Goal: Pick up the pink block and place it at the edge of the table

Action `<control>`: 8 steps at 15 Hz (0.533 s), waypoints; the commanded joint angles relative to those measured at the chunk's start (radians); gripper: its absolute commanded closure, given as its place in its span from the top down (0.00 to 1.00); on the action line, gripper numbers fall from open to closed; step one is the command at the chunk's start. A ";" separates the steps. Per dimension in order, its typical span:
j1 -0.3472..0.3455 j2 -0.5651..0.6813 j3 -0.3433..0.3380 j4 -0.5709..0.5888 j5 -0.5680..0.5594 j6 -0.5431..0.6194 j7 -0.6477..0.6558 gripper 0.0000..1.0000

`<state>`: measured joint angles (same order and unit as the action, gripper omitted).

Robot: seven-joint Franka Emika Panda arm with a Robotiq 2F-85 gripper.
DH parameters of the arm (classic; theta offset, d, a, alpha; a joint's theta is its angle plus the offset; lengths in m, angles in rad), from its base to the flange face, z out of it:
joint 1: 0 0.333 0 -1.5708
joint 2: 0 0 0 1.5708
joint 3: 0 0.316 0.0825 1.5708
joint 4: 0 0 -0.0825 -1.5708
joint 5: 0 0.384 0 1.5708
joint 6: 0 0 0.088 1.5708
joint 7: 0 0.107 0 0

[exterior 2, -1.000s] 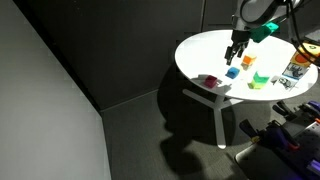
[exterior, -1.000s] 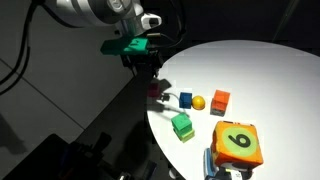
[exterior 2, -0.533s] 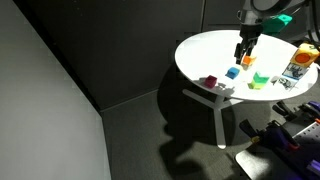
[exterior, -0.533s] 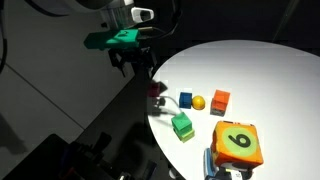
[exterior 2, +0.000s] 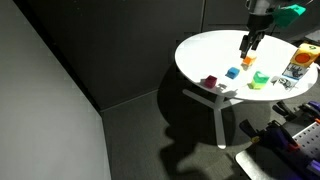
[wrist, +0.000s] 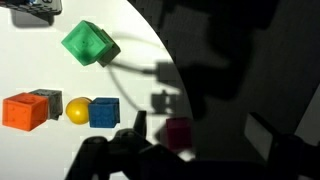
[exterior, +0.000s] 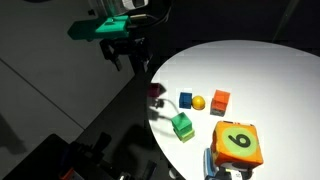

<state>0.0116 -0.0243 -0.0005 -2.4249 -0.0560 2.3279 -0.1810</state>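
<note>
The pink block (exterior: 156, 92) sits right at the near rim of the round white table (exterior: 262, 68), in shadow. It also shows in the other exterior view (exterior 2: 209, 82) and in the wrist view (wrist: 178, 133). My gripper (exterior: 128, 56) hangs open and empty well above and beside the block, apart from it. In the other exterior view the gripper (exterior 2: 248, 42) is above the table (exterior 2: 205, 48). In the wrist view the gripper fingers (wrist: 200, 140) straddle the dark area around the block.
A blue cube (exterior: 186, 100), a yellow ball (exterior: 198, 102), an orange cube (exterior: 220, 101) and a green cube (exterior: 182, 125) lie further in. A numbered orange-green box (exterior: 238, 144) stands near the front. Dark floor lies beyond the rim.
My gripper has risen and moved away from the table edge, empty. The pink block stays put at the rim.
</note>
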 commanded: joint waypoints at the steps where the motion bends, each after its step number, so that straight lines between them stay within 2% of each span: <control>1: -0.009 -0.075 -0.009 -0.037 0.059 -0.014 0.017 1.00; 3: -0.012 -0.089 -0.014 -0.041 0.087 -0.015 0.021 1.00; 4: -0.007 -0.046 -0.009 -0.018 0.064 -0.002 0.004 1.00; 8: -0.007 -0.044 -0.008 -0.019 0.067 -0.002 0.004 1.00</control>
<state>0.0052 -0.0679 -0.0093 -2.4448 0.0116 2.3279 -0.1779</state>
